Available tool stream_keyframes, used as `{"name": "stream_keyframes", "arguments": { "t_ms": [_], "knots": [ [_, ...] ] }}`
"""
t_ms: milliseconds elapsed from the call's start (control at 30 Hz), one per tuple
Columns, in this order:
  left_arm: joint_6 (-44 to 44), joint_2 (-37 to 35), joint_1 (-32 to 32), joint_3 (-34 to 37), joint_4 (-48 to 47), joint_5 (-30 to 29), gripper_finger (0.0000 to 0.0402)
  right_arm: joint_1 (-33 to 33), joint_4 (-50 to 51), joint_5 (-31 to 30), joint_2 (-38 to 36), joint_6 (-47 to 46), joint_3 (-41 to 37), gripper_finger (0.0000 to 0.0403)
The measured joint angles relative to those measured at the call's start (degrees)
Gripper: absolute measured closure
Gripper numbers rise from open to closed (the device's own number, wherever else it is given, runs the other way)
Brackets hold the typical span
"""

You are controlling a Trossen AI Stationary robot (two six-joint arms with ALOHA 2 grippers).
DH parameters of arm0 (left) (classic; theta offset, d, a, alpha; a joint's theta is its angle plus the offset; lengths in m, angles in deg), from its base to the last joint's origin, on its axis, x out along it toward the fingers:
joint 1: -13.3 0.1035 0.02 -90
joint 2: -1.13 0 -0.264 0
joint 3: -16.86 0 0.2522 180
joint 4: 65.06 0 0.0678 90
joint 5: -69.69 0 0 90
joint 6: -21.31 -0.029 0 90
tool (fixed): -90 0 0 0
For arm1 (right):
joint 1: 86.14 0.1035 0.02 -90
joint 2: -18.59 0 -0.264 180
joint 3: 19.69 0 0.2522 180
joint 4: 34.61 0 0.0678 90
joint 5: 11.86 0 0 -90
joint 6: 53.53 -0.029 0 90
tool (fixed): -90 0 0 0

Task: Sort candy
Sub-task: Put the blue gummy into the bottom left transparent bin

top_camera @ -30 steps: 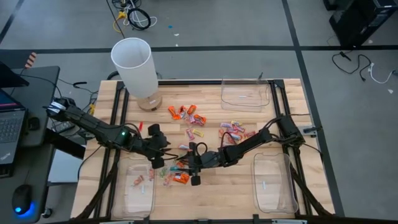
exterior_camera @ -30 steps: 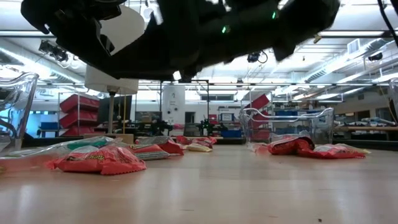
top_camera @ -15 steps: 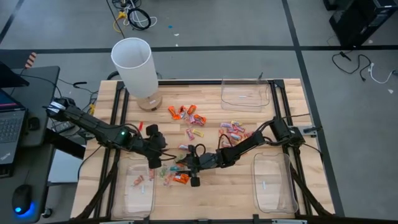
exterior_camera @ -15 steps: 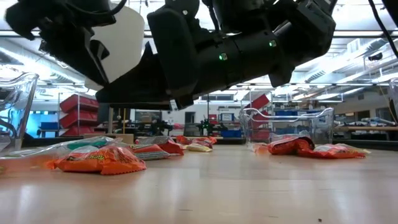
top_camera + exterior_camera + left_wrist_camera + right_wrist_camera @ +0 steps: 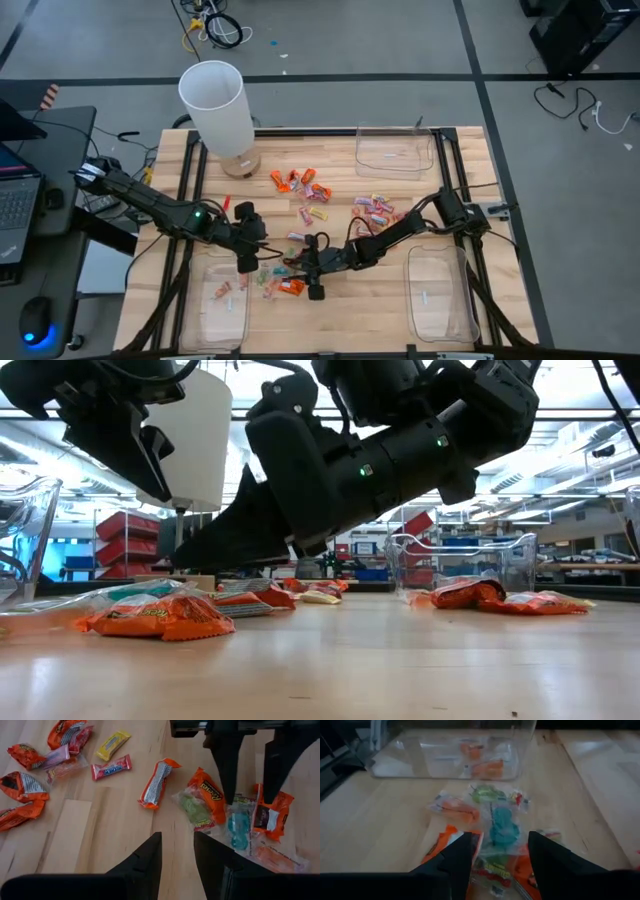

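**Right claw lowered onto the front cluster**

Now the right gripper (image 5: pixel 303 268) is seen lower and tilted further toward the board than half a second earlier, its fingers partly parted and nothing held between them. They are set astride a teal-wrapped sweet (image 5: pixel 501 828) in the small cluster near the front left tray (image 5: pixel 222 300). A pick from that cluster is judged to be starting, with no closure yet made.

The left gripper (image 5: pixel 247 258) has barely shifted; it is held just beside the same cluster, its fingers (image 5: pixel 150 860) partly parted and empty.

The candy (image 5: pixel 310 190) is spread over the middle of the table (image 5: pixel 340 310), with a few pieces already lying in the front left tray. Most pieces are judged still unsorted.
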Motion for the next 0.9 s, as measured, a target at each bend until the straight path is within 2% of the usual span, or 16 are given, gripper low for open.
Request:
{"name": "stream_keyframes", "arguments": {
  "t_ms": [800, 900],
  "knots": [
    [0.22, 0.00, 0.00, 0.00, 0.04, -1.03, 0.0286, -0.77, 1.53, 0.30, 0.00, 5.09, 0.00, 0.0224],
    [0.22, 0.00, 0.00, 0.00, 0.02, -1.14, 0.0286, -1.06, 2.66, -2.49, 0.00, 4.82, 0.02, 0.0226]
  ]
}}
